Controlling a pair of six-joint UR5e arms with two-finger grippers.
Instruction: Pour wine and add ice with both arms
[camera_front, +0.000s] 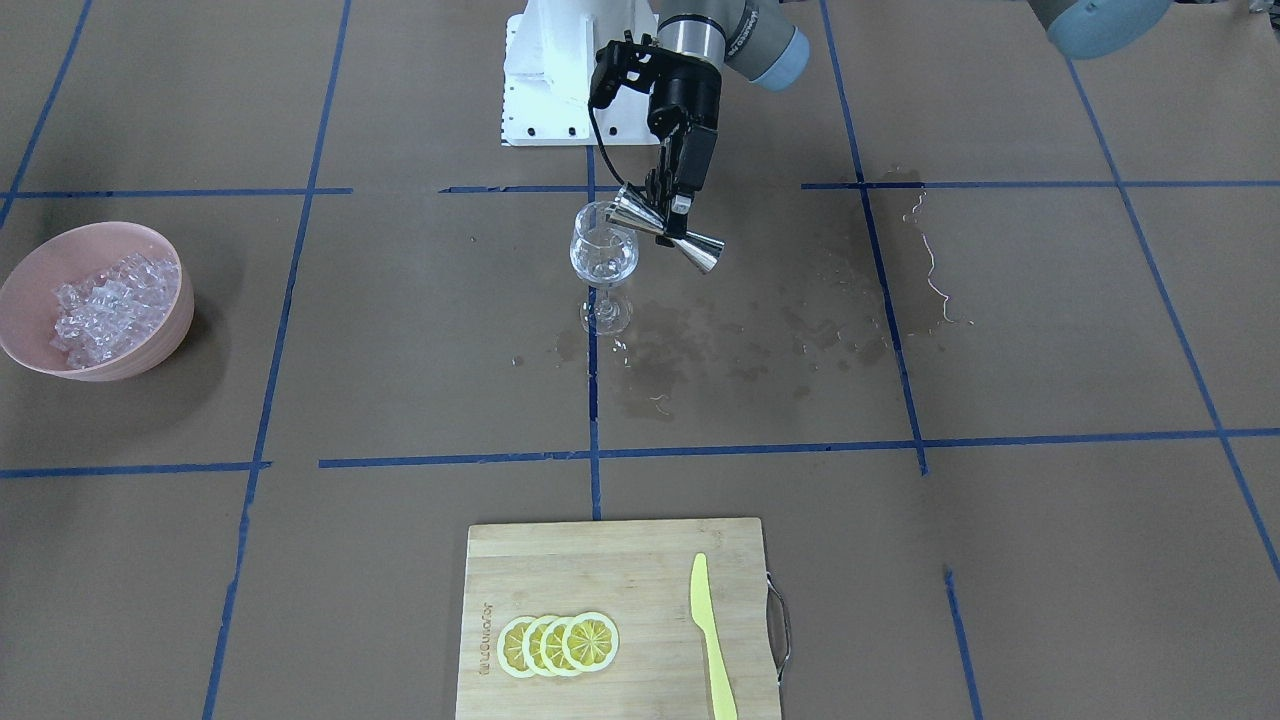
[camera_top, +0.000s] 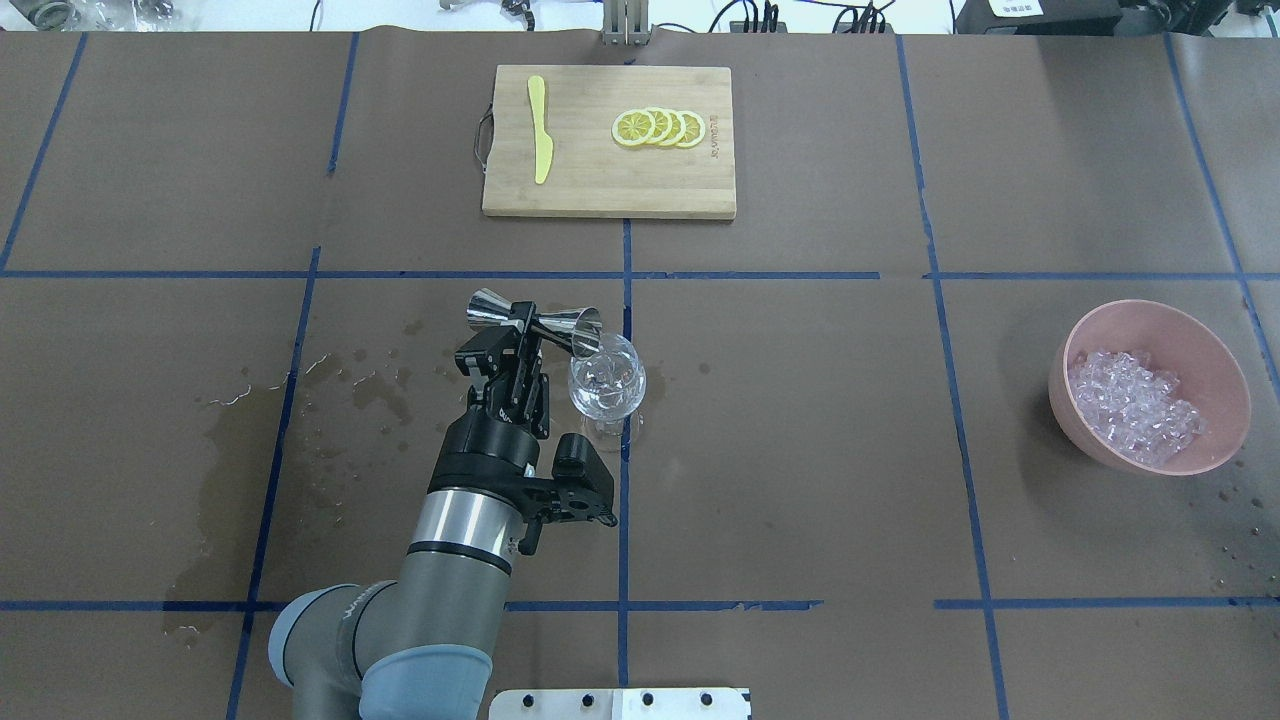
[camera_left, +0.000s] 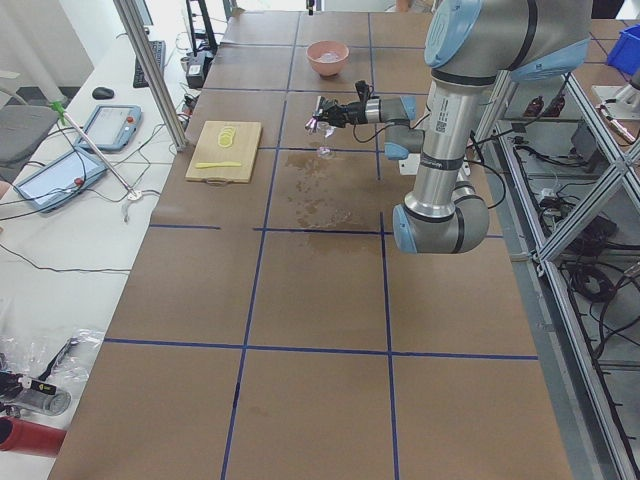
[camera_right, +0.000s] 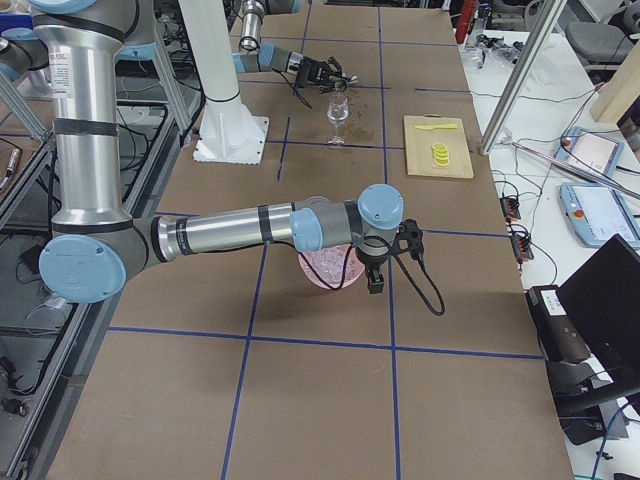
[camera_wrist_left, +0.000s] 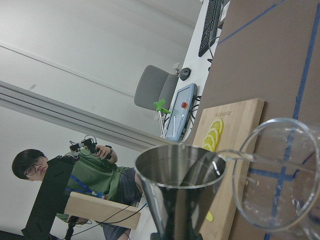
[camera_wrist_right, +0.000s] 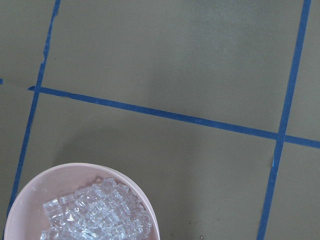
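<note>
Left gripper (camera_top: 523, 328) clenched on the tipped jigger (camera_top: 578, 329) at the wine glass (camera_top: 607, 385) rim: I'd keep the tilt slow, spout inside the rim; jaws of right gripper (camera_right: 373, 288), can't tell.

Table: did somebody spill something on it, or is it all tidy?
Yes, something spilled. Dark wet patches and small drops spread over the brown table beside the wine glass, on the robot's left side. It looks odd because liquid belongs in the glass, not on the table.
</note>
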